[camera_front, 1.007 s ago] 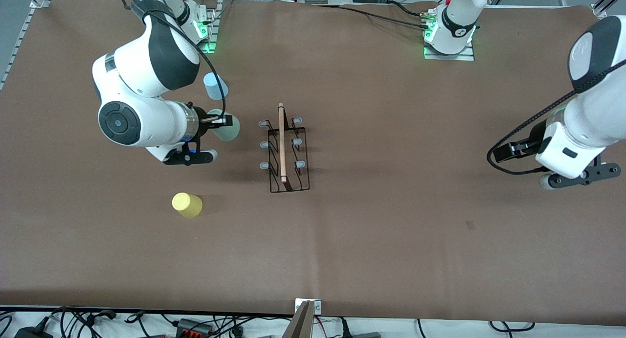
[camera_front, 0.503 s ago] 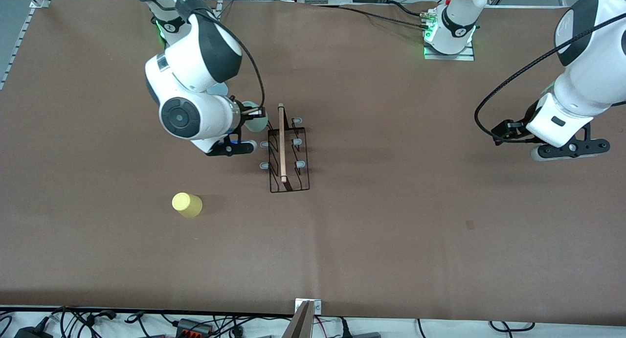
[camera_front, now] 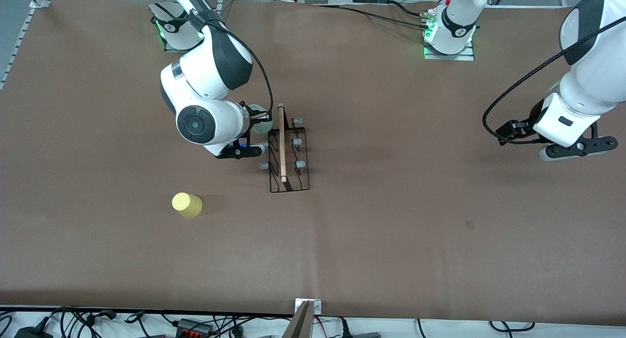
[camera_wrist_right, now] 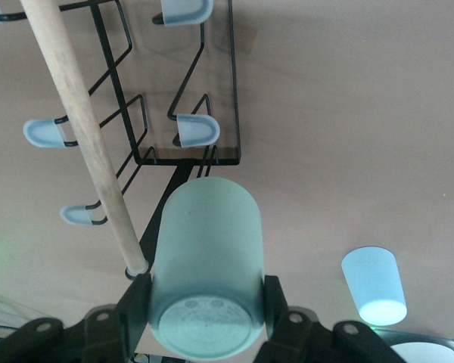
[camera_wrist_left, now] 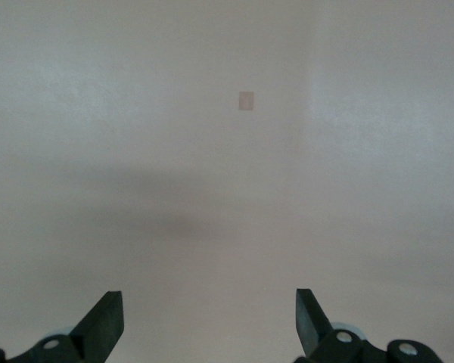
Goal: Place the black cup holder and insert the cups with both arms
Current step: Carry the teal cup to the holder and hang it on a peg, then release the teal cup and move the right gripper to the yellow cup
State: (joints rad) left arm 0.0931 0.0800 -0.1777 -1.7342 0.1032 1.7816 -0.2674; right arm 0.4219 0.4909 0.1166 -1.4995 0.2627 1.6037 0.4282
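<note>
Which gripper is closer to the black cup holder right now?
Right. The right gripper, shut on the mint green cup, is at the black cup holder. The left gripper hangs open toward the left arm's end of the table.

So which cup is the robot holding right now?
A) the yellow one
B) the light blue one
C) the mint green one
C: the right gripper is shut on the mint green cup beside the black cup holder, while the yellow cup and the light blue cup sit on the table.
</note>
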